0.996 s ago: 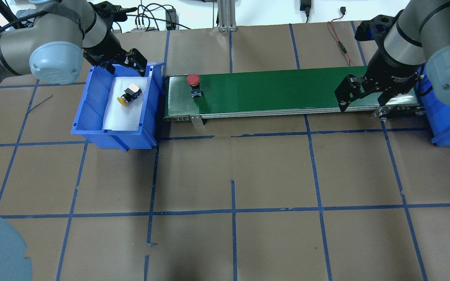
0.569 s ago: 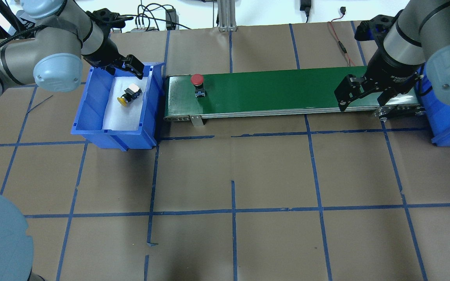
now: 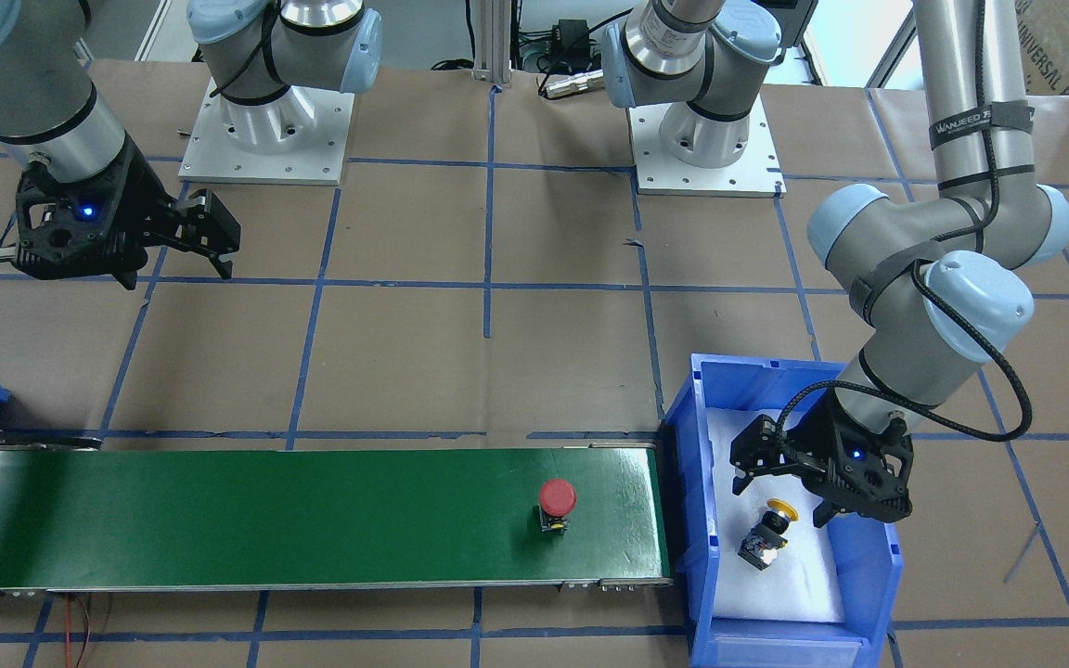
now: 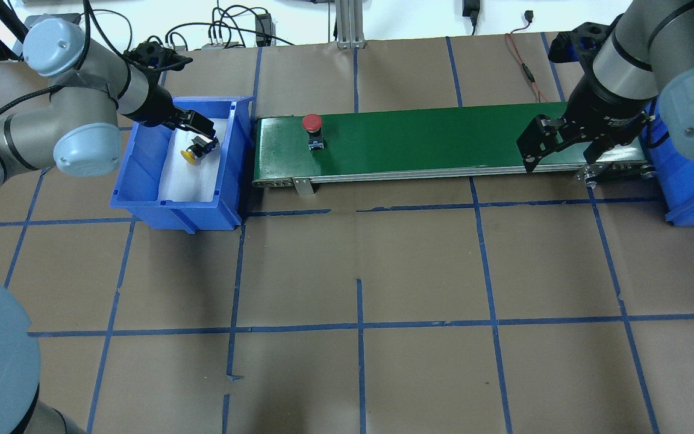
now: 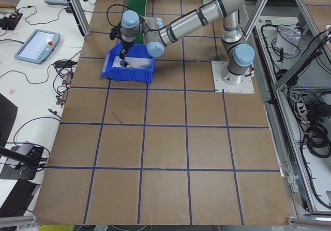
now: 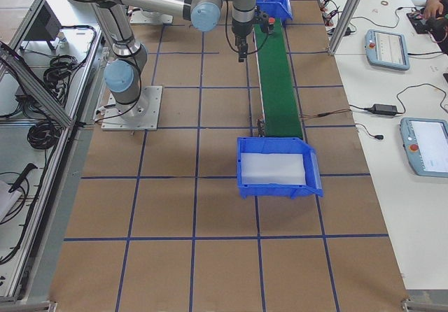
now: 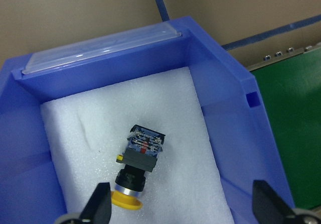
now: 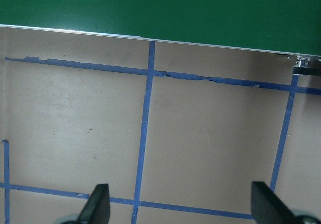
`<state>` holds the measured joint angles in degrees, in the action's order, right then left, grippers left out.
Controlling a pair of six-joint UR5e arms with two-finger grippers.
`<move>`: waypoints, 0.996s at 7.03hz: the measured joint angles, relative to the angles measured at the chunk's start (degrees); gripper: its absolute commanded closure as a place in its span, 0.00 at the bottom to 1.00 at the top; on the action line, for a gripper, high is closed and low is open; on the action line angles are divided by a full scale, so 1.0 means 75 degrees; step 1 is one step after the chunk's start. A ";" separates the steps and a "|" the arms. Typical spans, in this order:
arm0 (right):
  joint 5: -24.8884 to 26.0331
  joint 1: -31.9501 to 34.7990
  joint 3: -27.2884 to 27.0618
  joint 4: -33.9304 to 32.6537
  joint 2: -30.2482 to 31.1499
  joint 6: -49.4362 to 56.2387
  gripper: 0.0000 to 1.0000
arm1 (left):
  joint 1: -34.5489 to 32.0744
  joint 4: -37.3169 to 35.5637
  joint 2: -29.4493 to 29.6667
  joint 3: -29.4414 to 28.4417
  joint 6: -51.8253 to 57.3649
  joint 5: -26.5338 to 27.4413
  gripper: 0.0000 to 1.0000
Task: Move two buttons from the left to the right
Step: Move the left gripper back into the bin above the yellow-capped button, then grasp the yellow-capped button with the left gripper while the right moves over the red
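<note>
The yellow-capped button (image 4: 196, 148) lies on its side on white foam in the left blue bin (image 4: 172, 205); it also shows in the front view (image 3: 765, 535) and the left wrist view (image 7: 138, 166). My left gripper (image 4: 201, 131) (image 3: 783, 492) (image 7: 183, 209) is open and around the height of the bin's rim, well above this button, one finger on each side. The red mushroom button (image 4: 312, 126) (image 3: 556, 502) stands upright on the green conveyor belt (image 4: 431, 138) near its left end. My right gripper (image 4: 558, 158) (image 3: 214, 237) (image 8: 181, 209) is open and empty, beside the belt's right end.
A second blue bin (image 4: 690, 193) (image 6: 276, 186) with white foam sits past the conveyor's right end. Blue tape lines grid the brown table. The conveyor's metal bracket (image 4: 303, 185) sticks out at its front left. Cables lie along the far table edge.
My left gripper has come down toward the left bin, still well above the yellow button. The red button has moved a little to the right along the belt. My right arm has not moved.
</note>
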<state>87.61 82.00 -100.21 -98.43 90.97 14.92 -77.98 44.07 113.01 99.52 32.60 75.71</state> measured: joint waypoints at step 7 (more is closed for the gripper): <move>0.0001 0.0023 -0.0023 0.0181 0.0034 -0.0015 0.00 | 0.0061 -0.0540 0.0316 0.0298 0.1091 -0.0135 0.09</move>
<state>87.62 82.17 -100.39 -97.07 91.22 14.80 -77.52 40.02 115.38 101.75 40.79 74.69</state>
